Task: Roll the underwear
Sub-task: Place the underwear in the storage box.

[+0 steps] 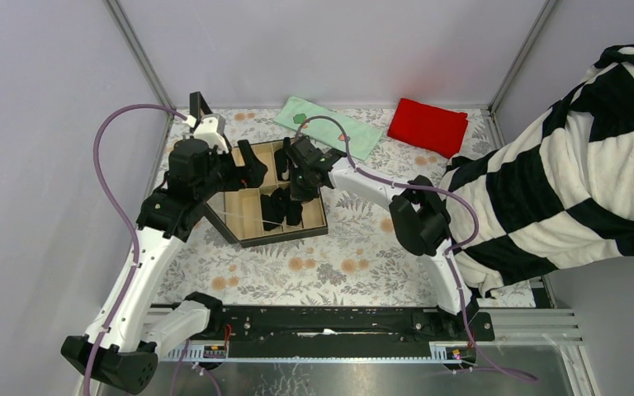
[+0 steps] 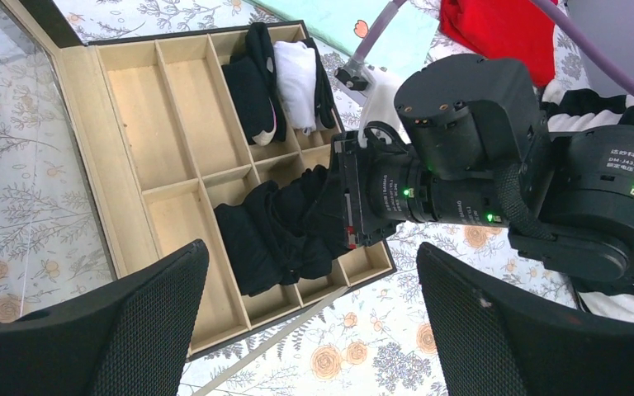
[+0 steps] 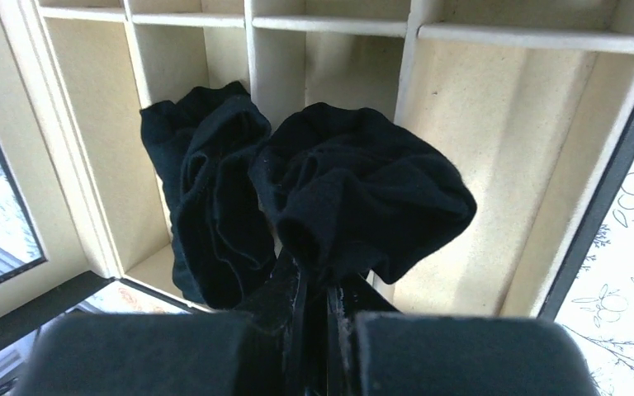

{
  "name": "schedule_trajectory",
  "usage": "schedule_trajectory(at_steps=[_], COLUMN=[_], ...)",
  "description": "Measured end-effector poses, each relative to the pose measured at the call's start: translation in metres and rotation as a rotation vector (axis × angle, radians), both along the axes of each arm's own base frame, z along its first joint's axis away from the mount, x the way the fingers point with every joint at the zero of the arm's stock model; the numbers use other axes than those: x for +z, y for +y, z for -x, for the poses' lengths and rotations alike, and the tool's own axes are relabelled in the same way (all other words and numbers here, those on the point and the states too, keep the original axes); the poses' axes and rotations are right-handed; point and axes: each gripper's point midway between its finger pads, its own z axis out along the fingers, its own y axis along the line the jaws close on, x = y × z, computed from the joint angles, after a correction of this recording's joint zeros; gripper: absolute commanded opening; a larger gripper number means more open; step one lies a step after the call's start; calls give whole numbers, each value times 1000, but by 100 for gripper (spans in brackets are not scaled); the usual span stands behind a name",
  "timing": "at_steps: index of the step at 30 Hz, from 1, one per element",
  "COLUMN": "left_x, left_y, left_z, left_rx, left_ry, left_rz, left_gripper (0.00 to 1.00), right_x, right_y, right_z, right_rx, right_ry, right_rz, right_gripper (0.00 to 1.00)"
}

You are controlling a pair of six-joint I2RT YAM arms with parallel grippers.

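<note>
Looks like we're around midway, at the put-it-away part. The right pincer (image 3: 322,289) is clenched tight on 1 underwear bundle (image 3: 363,194). It's black and soft, more scrunched into a puffy ball than a neat roll, with folds and a hem edge showing. It sits low in a compartment of the wooden divider box (image 2: 92,165) on the flowery desk (image 1: 338,264).

Touching it on one side, a second black piece (image 3: 210,206) is slumped in the neighbouring slot, not exactly tidy either. At the other end of the box there's a black roll (image 2: 252,91) and a white roll (image 2: 295,74) tucked in next to each other.

The left pincer (image 2: 314,326) is released, jaws spread wide, hovering by the box with nothing in it.

My guess: 2 or 3 pieces are stowed, this 1 needs letting go, and several slots are bare. I can't spot any loose black pieces on the desk, so no idea how many are left.
</note>
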Motion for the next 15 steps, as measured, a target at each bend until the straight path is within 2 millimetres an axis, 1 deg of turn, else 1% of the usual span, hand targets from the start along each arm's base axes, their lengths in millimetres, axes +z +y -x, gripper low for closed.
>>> schedule_trajectory(at_steps=[7, 11, 13, 15], left_x=[-2, -2, -2, -2], left_y=[-2, -2, -2, -2], left_z=[0, 0, 0, 0], left_rx=[-8, -9, -9, -9], left_ry=[6, 7, 7, 7], left_rz=[2, 2, 2, 2], left_gripper=[99, 99, 99, 99], right_x=[-7, -12, -13, -13], right_y=[3, 6, 7, 6], right_z=[3, 3, 3, 2], right_rx=[18, 26, 28, 27], right_ry=[-18, -16, -20, -27], right_rz=[36, 42, 48, 56], right_gripper=[1, 10, 21, 28])
